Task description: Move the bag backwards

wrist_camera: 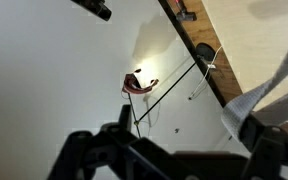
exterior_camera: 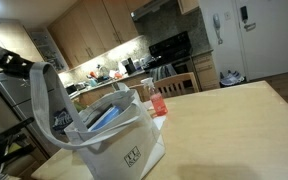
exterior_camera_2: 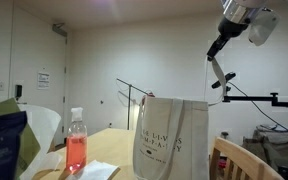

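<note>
Though bag (exterior_camera_2: 174, 140) is cropped below, fingers (wrist_camera: 79, 152) blurred

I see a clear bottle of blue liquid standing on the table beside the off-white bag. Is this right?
Not quite: the bottle holds red liquid, not blue, as both exterior views show. It does stand on the table beside the off-white bag.

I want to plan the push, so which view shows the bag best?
An exterior view: there the bag shows nearly whole, with its open top and the table around it. In an exterior view from the side, the bag is cut off at its base. The wrist view shows only the bag's strap.
</note>
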Controlling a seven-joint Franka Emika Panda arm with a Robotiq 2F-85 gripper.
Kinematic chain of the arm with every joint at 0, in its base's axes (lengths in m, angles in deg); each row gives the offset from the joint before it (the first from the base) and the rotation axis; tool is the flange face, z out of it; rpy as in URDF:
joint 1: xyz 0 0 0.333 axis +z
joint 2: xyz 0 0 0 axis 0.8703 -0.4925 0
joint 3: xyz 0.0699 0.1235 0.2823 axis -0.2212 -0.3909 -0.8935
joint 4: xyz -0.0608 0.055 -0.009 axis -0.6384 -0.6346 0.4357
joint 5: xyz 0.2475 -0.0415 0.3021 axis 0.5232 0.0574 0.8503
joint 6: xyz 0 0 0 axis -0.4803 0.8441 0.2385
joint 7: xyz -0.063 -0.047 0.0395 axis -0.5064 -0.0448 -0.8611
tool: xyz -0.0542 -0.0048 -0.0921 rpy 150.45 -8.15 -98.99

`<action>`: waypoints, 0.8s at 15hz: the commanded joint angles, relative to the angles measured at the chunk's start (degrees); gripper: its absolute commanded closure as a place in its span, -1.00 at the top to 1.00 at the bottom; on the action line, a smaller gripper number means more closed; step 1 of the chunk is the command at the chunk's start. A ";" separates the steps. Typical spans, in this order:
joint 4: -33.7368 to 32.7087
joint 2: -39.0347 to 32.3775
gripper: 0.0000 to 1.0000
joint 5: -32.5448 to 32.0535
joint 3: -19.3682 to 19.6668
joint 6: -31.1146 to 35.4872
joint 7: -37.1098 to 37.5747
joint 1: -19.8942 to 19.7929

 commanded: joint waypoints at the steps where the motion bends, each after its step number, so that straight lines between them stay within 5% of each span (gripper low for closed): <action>1: -0.20 -0.31 1.00 -0.83 1.43 -1.30 0.45 1.96; 12: -2.47 0.58 1.00 -4.87 -0.97 -7.21 0.11 3.90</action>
